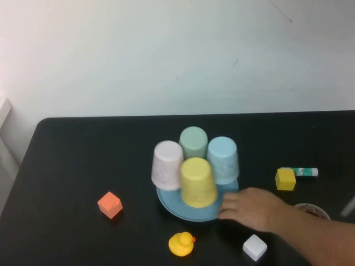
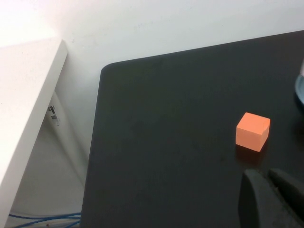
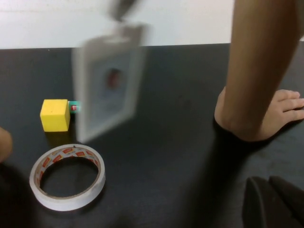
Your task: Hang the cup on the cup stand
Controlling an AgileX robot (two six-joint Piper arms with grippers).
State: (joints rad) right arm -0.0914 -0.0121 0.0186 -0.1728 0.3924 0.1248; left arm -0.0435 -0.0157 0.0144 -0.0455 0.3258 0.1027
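Observation:
The light sky-blue cup [image 1: 223,159] sits upside down on the cup stand [image 1: 168,201], at its back right. A mint-green, a pale pink and a yellow cup hang inverted on the same stand, hiding its pegs. A person's hand [image 1: 249,208] rests against the stand's front right rim. Neither gripper shows in the high view. My left gripper [image 2: 264,175] is shut and empty over the table's left part, near the orange cube [image 2: 253,131]. My right gripper [image 3: 267,180] is shut and empty, well above the table beside the person's forearm [image 3: 256,71].
An orange cube [image 1: 110,204], a yellow duck [image 1: 181,244] and a white cube [image 1: 254,247] lie in front. A yellow cube [image 1: 285,179], a glue stick [image 1: 302,172] and a tape roll [image 3: 67,175] lie at the right. A blurred badge [image 3: 109,80] dangles there.

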